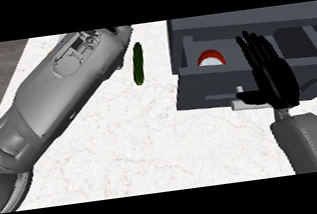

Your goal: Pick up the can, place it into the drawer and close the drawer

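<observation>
Right forearm [311, 142]: grey, enters from the lower right of the frame and runs up toward the drawer front.
Right hand [271, 81]: black, at right of centre, held flat and upright in the frame over the drawer's front edge.
Right fingers [256, 48]: straight and together, released, grasping nothing; their tips lie over the drawer's open inside, just right of the can.
Right thumb: points left, low on the drawer front, touching or just over the handle; which of the two cannot be told.
Left forearm [56, 97]: large grey shell, slants from the lower left of the frame up to the upper middle, very near the camera.
Left hand: not visible; the forearm ends at the top edge of the scene, so the state of its fingers does not show.
Tabletop [144, 146]: white marbled surface filling the middle of the frame; a darker grey floor shows beyond its left edge in the upper left.
Drawer [211, 89]: dark grey, pulled open, in the upper right of the frame; its front panel faces the lower edge and carries a pale handle [237, 99] near the bottom.
Can [212, 57]: red and white, lies inside the open drawer, at the left of its compartment, partly hidden by the drawer front.
Cucumber [138, 63]: dark green, long and thin, lies on the tabletop in the upper middle, between the left forearm and the drawer, touching neither.
</observation>
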You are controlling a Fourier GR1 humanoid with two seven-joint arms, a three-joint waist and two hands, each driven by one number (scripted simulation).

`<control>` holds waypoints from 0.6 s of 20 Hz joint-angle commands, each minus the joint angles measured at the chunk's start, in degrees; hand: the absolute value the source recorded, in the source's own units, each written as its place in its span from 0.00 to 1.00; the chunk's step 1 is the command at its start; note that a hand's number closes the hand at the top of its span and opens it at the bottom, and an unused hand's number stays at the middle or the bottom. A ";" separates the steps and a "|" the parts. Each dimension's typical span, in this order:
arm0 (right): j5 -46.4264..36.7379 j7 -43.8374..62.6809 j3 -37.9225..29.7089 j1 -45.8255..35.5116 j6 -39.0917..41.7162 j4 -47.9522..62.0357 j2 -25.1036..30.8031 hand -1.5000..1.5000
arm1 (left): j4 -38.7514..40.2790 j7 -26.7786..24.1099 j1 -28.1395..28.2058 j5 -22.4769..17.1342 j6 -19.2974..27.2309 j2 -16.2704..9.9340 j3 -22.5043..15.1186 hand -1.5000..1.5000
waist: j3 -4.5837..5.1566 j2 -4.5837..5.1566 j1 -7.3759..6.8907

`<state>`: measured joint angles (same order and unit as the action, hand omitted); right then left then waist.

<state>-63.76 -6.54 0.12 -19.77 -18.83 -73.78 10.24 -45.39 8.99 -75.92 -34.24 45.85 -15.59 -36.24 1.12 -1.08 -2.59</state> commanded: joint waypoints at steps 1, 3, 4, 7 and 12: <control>-2.38 1.24 -0.36 -4.71 -2.92 11.49 -2.64 0.00 | -3.97 2.43 2.21 0.89 -0.64 -3.26 -0.19 0.00 | -1.17 1.15 -0.64; -1.74 -0.43 -2.81 -5.09 -5.34 14.66 -0.95 0.00 | -6.04 2.46 3.93 0.40 -1.22 -4.56 0.90 0.00 | -1.18 1.21 -0.38; -4.18 0.34 -1.03 -4.57 -7.08 14.60 -2.59 0.00 | -7.10 2.46 6.02 0.56 -1.23 -4.67 0.57 0.00 | -1.16 1.12 -0.16; -5.78 1.51 -3.22 -10.68 -11.20 21.46 -3.26 0.00 | -9.88 4.22 5.63 1.01 -1.50 -5.90 0.28 0.00 | -1.21 1.36 -1.35; -4.64 -0.63 -7.15 -17.37 -15.23 29.92 -1.34 0.00 | -14.55 4.58 10.52 2.14 0.60 -6.48 -0.42 0.00 | -1.23 1.55 -1.91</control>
<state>-69.46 -6.56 -5.32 -33.53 -31.65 -52.43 10.33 -55.85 13.17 -68.93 -32.71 45.14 -21.62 -36.25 1.15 -0.77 -3.53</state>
